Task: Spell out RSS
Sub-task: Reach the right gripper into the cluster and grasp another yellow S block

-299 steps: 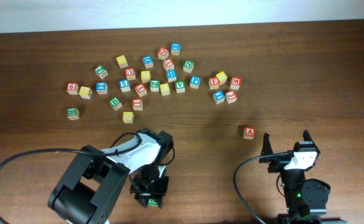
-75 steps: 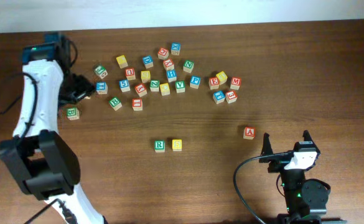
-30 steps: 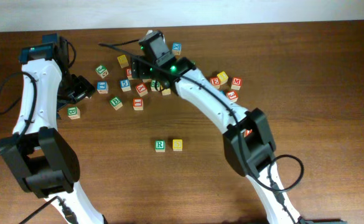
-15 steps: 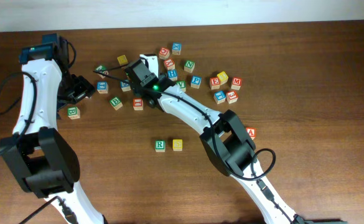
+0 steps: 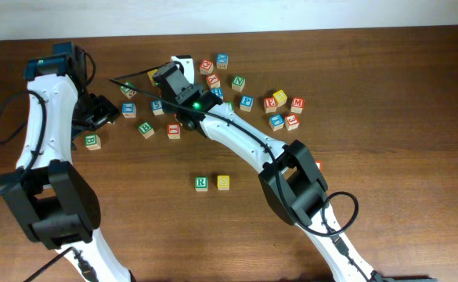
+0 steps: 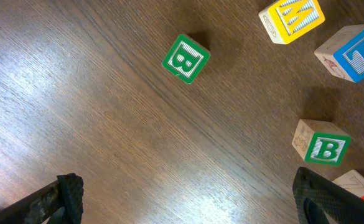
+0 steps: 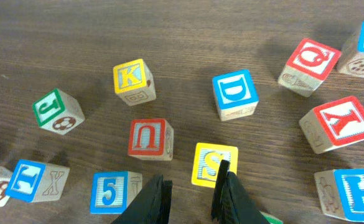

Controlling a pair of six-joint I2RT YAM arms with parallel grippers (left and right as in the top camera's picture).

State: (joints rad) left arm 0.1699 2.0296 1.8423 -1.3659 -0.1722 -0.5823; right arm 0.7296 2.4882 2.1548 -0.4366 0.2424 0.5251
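Nearest the robot, a green R block (image 5: 201, 182) and a yellow S block (image 5: 223, 182) sit side by side on the wooden table (image 5: 385, 102), with a slim gap between them. To their right, a red block (image 5: 317, 165) is mostly hidden behind the right arm, and its letter cannot be read.

Farther back lies the scattered cluster of letter blocks. The right gripper (image 7: 194, 193) hangs over the cluster's left part with its fingers nearly closed, holding nothing. One fingertip (image 7: 230, 193) overlaps a second yellow S block (image 7: 214, 164), which lies beside a red U block (image 7: 150, 138). I cannot tell whether the fingertip touches the block.

At the far left, the left gripper (image 6: 191, 199) is spread wide above bare wood, with only its tips in frame. A green B block (image 6: 186, 58) lies beyond it.
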